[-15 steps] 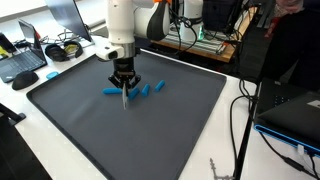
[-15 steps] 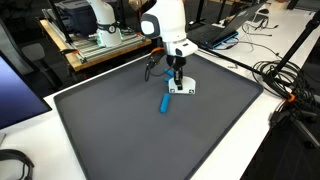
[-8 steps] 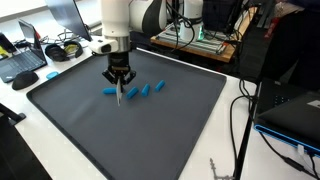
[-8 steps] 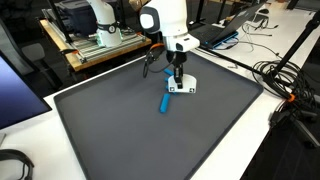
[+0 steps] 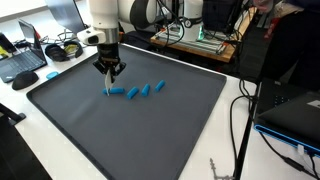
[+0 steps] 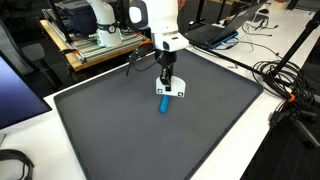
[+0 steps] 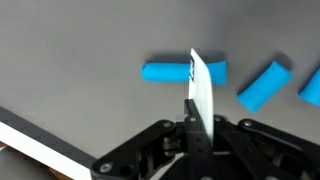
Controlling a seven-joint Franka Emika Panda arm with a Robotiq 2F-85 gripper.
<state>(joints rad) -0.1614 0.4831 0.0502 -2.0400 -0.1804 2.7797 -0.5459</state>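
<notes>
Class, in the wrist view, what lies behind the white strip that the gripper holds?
A blue block on the grey mat. Most of it shows beside the white strip, a short end past it; the slice between is covered.

White strip: its kind cannot be told; its lower end is hidden between the clamped fingers.
Blue cylinder: a slice right of its centre is covered by the strip.
Blue piece: cut off by the wrist view's edge at 3 o'clock.
Gripper: its body is cut off at 6 o'clock.
Row of blue pieces: seen end-on in an exterior view and overlapping, but the other exterior view shows four.
</notes>
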